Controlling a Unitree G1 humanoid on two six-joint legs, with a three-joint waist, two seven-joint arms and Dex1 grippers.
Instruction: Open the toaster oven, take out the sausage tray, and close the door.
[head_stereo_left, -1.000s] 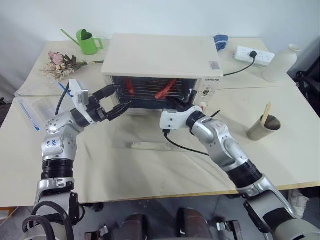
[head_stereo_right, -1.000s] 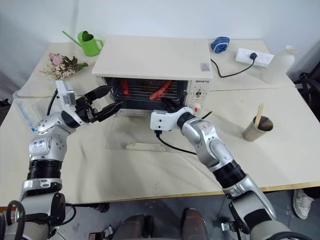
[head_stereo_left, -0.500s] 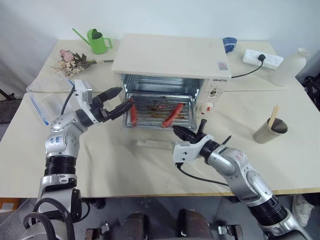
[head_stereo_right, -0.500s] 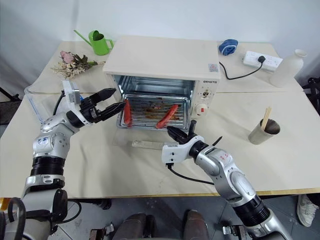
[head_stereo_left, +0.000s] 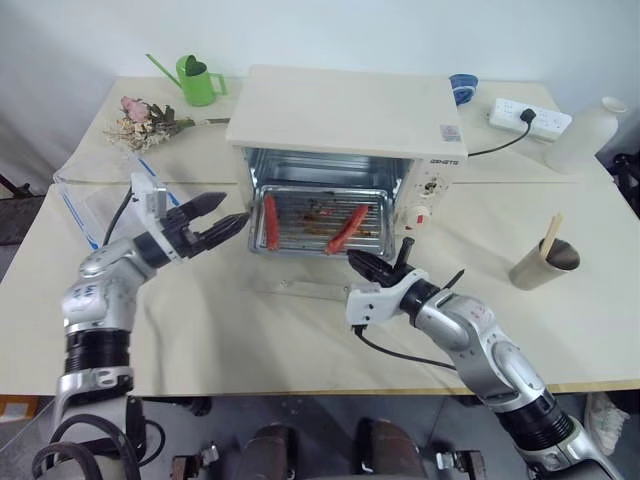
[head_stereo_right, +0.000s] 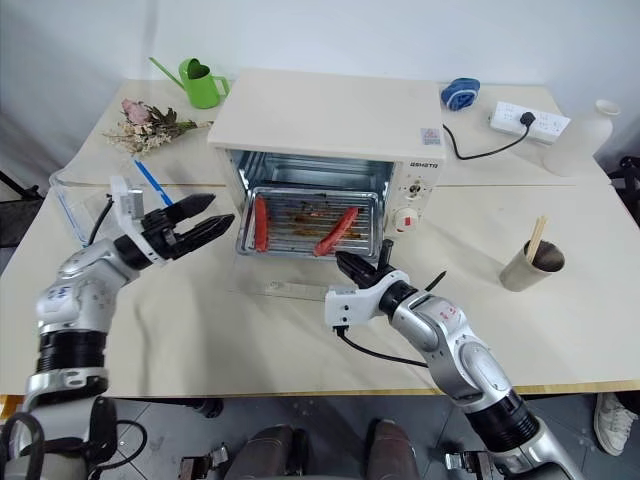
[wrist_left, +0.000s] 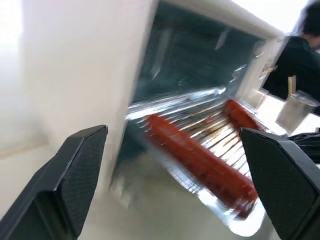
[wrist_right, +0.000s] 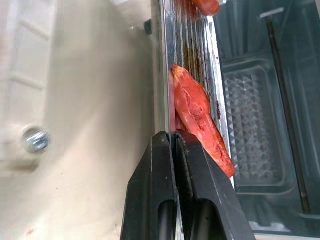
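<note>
The cream toaster oven (head_stereo_left: 345, 110) stands open at the middle of the table. Its glass door lies flat on the table in front, with the bar handle (head_stereo_left: 300, 291) nearest me. The silver sausage tray (head_stereo_left: 310, 215) sticks partly out of the opening and carries two red sausages (head_stereo_left: 269, 218) (head_stereo_left: 346, 228). My right gripper (head_stereo_left: 356, 262) is shut on the tray's front rim (wrist_right: 165, 85), beside the right sausage (wrist_right: 200, 120). Left of the tray's corner, my left gripper (head_stereo_left: 228, 212) hangs open and holds nothing; the left wrist view looks between its fingers (wrist_left: 80, 165) at the tray.
A clear plastic box (head_stereo_left: 85, 195) sits at the left edge, behind my left arm. A green watering can (head_stereo_left: 200, 80) and dried flowers (head_stereo_left: 140, 118) lie far left. A paper cup with sticks (head_stereo_left: 545, 262), a white bottle (head_stereo_left: 585, 132) and a power strip (head_stereo_left: 530, 117) are on the right.
The right gripper drew back toward me and the tray slid partly out of the oven with it. The left gripper moved left and down, away from the oven. The camera view also shifted.
</note>
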